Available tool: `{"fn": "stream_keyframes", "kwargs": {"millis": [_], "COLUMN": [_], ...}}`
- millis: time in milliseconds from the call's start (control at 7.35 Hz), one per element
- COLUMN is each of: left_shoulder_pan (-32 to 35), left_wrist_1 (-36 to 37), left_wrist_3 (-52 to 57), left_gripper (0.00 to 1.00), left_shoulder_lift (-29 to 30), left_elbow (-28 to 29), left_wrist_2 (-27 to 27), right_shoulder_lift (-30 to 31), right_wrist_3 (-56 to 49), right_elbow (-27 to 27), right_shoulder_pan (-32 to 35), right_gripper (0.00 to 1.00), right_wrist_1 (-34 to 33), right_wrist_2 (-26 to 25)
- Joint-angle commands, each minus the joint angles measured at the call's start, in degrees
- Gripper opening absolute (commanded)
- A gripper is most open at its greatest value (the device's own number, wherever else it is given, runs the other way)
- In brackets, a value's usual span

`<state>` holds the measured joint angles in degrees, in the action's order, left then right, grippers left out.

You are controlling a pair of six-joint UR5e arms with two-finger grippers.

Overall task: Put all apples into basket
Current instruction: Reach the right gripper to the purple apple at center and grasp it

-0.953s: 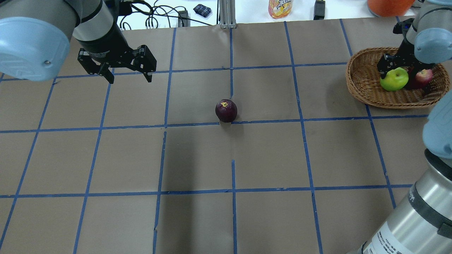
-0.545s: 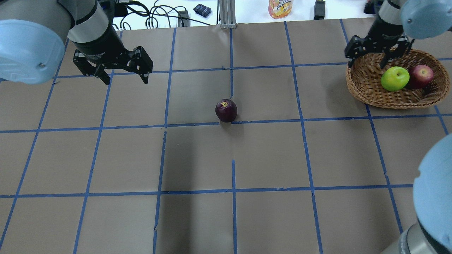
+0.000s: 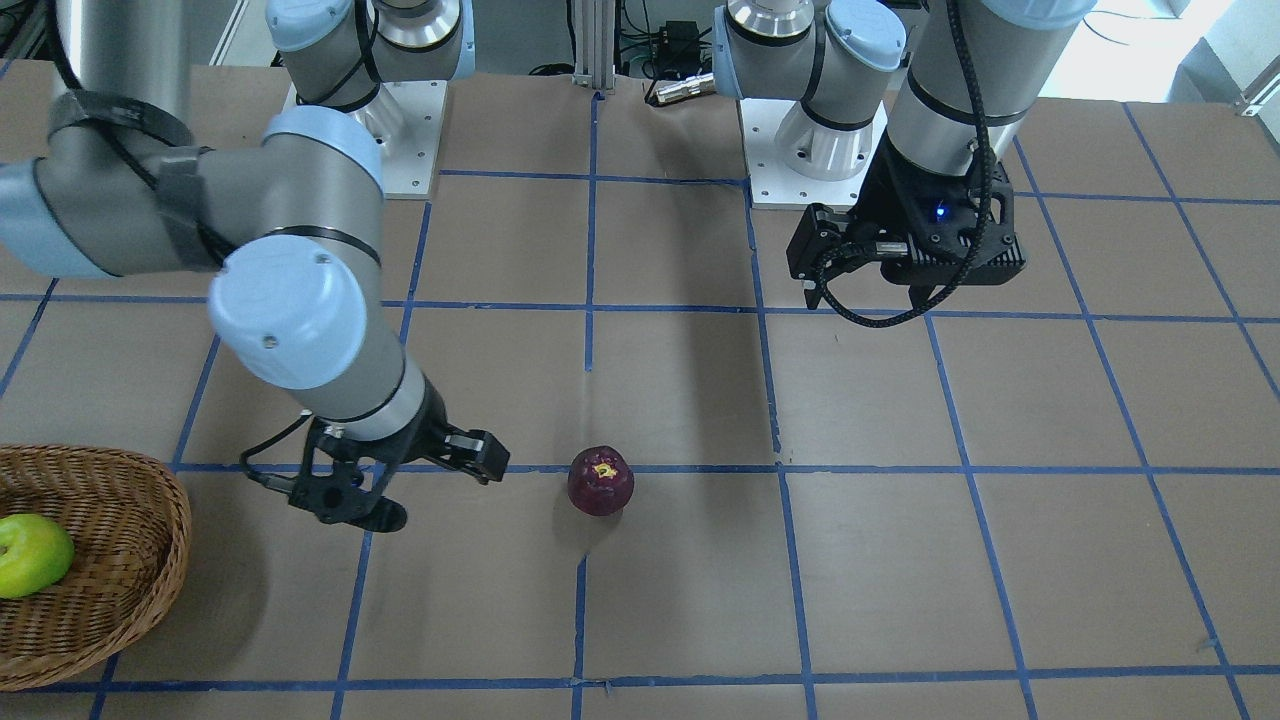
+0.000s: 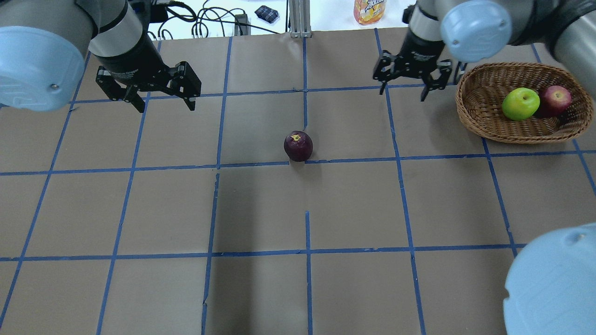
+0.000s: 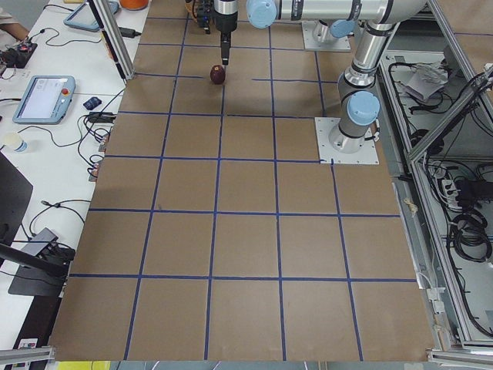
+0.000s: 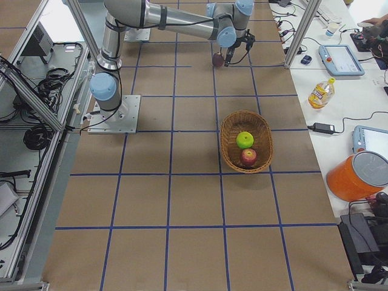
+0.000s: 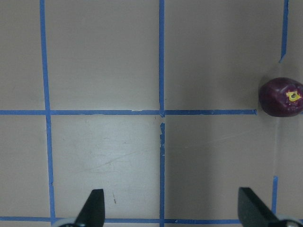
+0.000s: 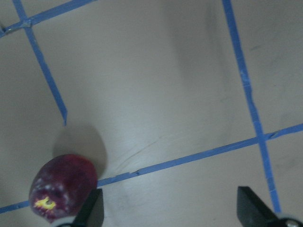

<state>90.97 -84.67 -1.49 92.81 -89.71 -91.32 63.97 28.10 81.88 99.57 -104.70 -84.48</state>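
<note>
Apples, operator: you have three in view. Nearest the robot, the maroon apple [image 4: 298,146] stands alone at mid-table [image 4: 354,209]. Its yellow spot faces up, it rests on a blue tape line [image 4: 260,254], and it is well apart from both grippers.

Operator: And the other two?

Inspector: Farther out, on the robot's right, in the basket [image 4: 479,125]. The green apple [image 4: 520,104] and the red apple [image 4: 554,100] lie inside it, touching each other, the red one on the outer side.

Operator: The grippers?

Inspector: Your right gripper [image 4: 402,94] hangs over bare table well short of the basket. Its fingers are apart and hold nothing. Its wrist camera catches the maroon apple at the lower left of the picture, outside the span of the fingers. Your left gripper [image 4: 165,106] hangs over the far left squares, fingers also spread wide and empty. Its wrist camera has the maroon apple at the right edge of the picture, well clear of the fingertips.

Operator: Anything beyond?

Inspector: Past the table's far edge you have a bottle [image 4: 369,10] with an orange label and a tangle of black cables [image 4: 205,21].
</note>
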Motion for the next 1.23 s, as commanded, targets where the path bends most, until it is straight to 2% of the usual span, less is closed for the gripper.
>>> {"fn": "stream_keyframes", "kwargs": {"millis": [0, 408, 1089], "left_shoulder_pan": [-0.01, -0.09, -0.09], "left_wrist_1": [0.03, 0.03, -0.05], "left_wrist_3": [0.0, 0.0, 0.0], "left_gripper": [1.0, 1.0, 1.0], "left_shoulder_lift": [0.0, 0.0, 0.0], "left_elbow": [0.15, 0.07, -0.11], "left_wrist_2": [0.09, -0.09, -0.17], "right_shoulder_lift": [-3.93, -6.13, -9.82], "right_wrist_3": [9.58, 11.19, 11.19], "right_elbow": [0.12, -0.23, -0.23], "right_shoulder_pan": [6.15, 8.63, 10.21], "right_gripper": [1.0, 1.0, 1.0], "right_wrist_1": [-5.06, -6.04, -8.06], "right_wrist_2": [0.28, 3.44, 4.24]}}
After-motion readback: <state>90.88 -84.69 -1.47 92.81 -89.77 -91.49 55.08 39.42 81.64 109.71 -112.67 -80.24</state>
